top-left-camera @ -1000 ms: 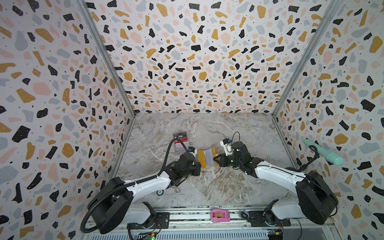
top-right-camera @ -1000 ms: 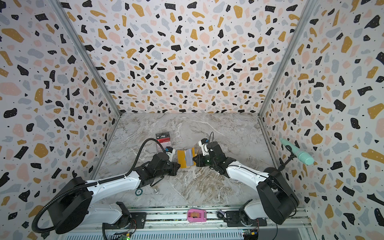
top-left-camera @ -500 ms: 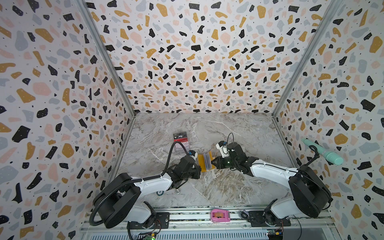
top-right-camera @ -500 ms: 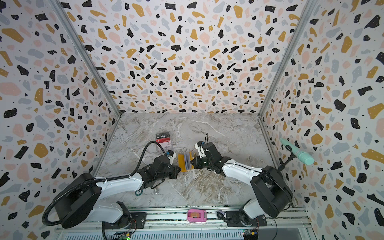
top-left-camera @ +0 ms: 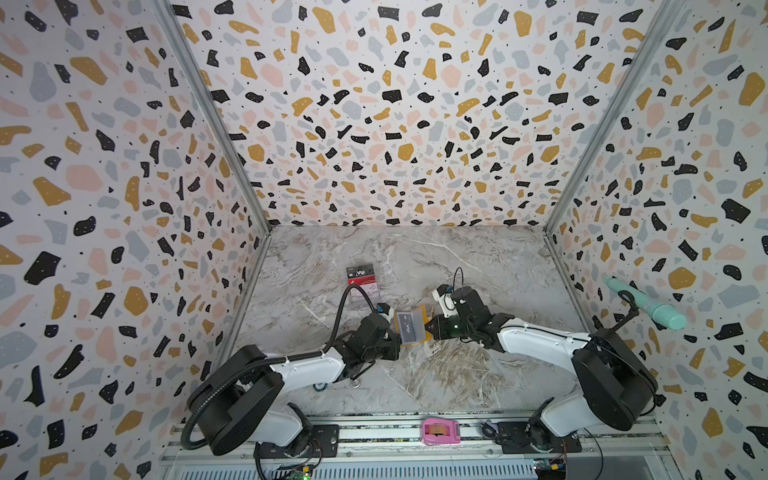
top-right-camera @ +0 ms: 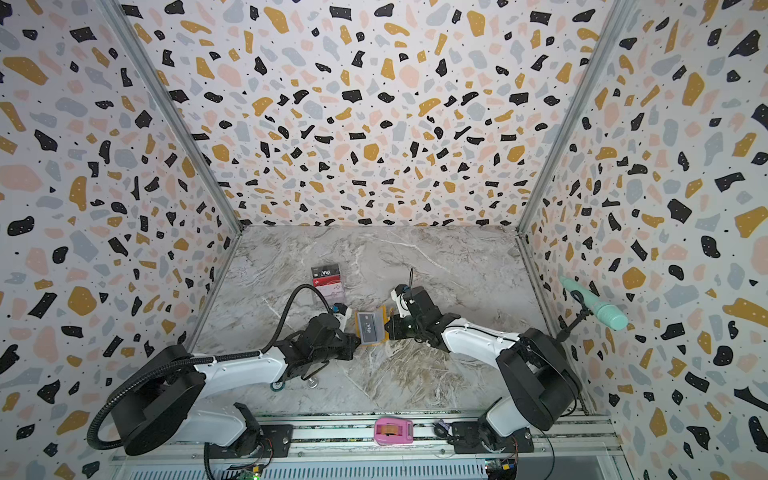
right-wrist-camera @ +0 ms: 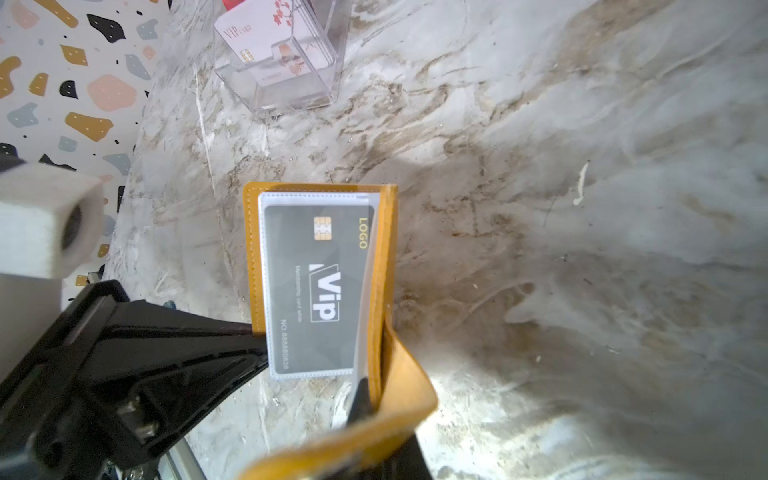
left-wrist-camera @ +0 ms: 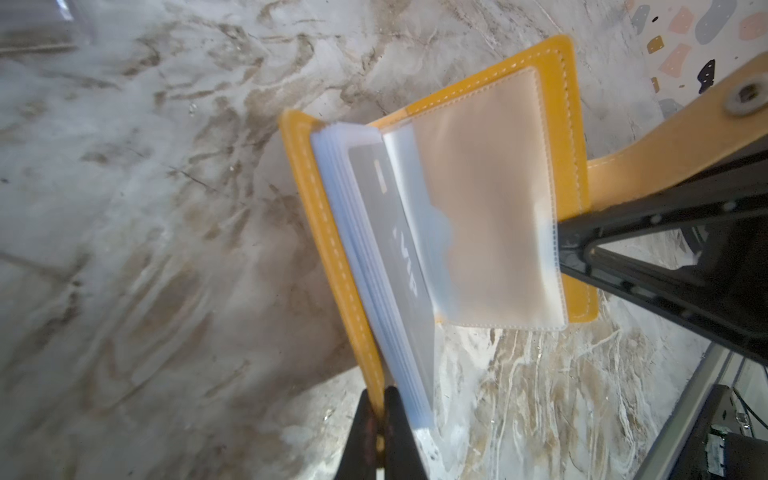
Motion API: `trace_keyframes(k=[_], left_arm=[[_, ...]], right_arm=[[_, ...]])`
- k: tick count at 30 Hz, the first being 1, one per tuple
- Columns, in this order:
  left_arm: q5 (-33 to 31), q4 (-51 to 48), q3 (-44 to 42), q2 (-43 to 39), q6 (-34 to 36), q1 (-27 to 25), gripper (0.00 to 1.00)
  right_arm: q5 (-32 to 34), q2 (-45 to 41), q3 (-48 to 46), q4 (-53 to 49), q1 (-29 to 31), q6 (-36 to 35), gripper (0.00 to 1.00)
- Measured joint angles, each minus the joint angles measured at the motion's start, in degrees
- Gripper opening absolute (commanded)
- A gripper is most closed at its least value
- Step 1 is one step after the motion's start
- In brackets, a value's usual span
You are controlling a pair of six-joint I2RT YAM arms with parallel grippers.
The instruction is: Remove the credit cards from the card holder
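Left wrist view: left gripper (left-wrist-camera: 376,411) clamped on one yellow cover of the card holder (left-wrist-camera: 332,257); right gripper (right-wrist-camera: 373,401) pinches the opposite cover. It's spread open between them near table (top-left-camera: 415,257) centre, grey VIP card (right-wrist-camera: 311,286) sleeved inside.
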Motion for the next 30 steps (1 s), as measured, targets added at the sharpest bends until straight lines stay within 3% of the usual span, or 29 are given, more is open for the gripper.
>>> trace_keyframes(k=[9, 15, 18, 20, 27, 30], left_arm=[[-1.3, -0.9, -1.4, -0.1, 0.0, 0.3, 0.0], [-3.0, -1.3, -2.6, -1.0, -0.2, 0.4, 0.09], [-3.9, -1.5, -3.4, -2.2, -0.1, 0.4, 0.29], [-5.2, -1.8, -3.7, -2.8, 0.0, 0.4, 0.36], [-10.4, -4.1, -3.9, -7.4, 0.2, 0.4, 0.42], [-11.5, -4.3, -4.2, -10.5, 0.2, 0.4, 0.42]], right_arm=[[2.3, 0.9, 0.0, -1.6, -0.6, -1.6, 0.14], [4.6, 1.0, 0.0, -3.5, -0.7, -2.6, 0.16], [5.5, 1.2, 0.0, -4.0, -0.7, -2.9, 0.17], [6.0, 1.5, 0.0, -4.4, -0.7, -3.1, 0.17], [7.7, 1.8, 0.6, -7.4, -0.7, -3.9, 0.18], [8.4, 1.5, 2.0, -9.2, -0.6, -5.2, 0.32]])
